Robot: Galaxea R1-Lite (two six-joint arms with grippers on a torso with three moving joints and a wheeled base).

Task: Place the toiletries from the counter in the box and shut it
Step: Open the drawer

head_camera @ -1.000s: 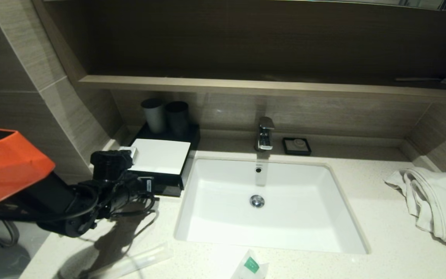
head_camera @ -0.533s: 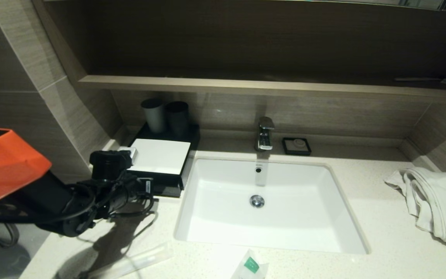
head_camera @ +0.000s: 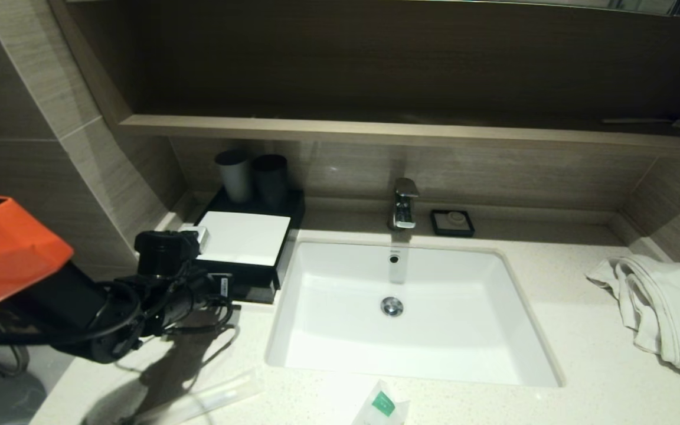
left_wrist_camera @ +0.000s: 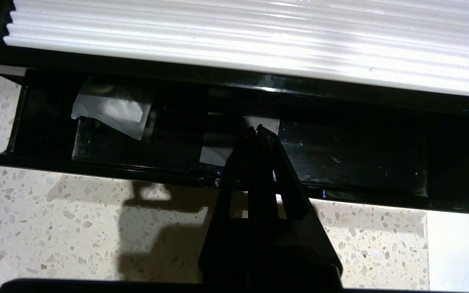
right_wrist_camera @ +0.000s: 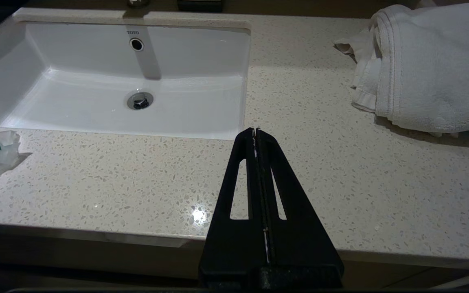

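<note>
The black box (head_camera: 244, 237) with the white top stands left of the sink; its drawer (left_wrist_camera: 360, 154) is pulled out. A white packet (left_wrist_camera: 110, 110) lies in the drawer, and a second white piece (left_wrist_camera: 214, 154) shows behind my fingers. My left gripper (left_wrist_camera: 257, 128) is shut, its tips over the drawer's front edge; in the head view it (head_camera: 226, 288) is at the box front. A long toothbrush pack (head_camera: 210, 398) and a green-marked packet (head_camera: 382, 405) lie on the counter (head_camera: 582, 354) near the front edge. My right gripper (right_wrist_camera: 255, 130) is shut and empty above the counter's front.
The white sink (head_camera: 402, 348) fills the middle, with a faucet (head_camera: 404, 203) and a black soap dish (head_camera: 452, 222) behind it. Two dark cups (head_camera: 252, 176) stand behind the box. A white towel (head_camera: 664, 307) lies at the right. A wall is close on the left.
My left arm has drawn back slightly to the left, away from the box front. The drawer has slid out a little further with it; nothing else has moved.
</note>
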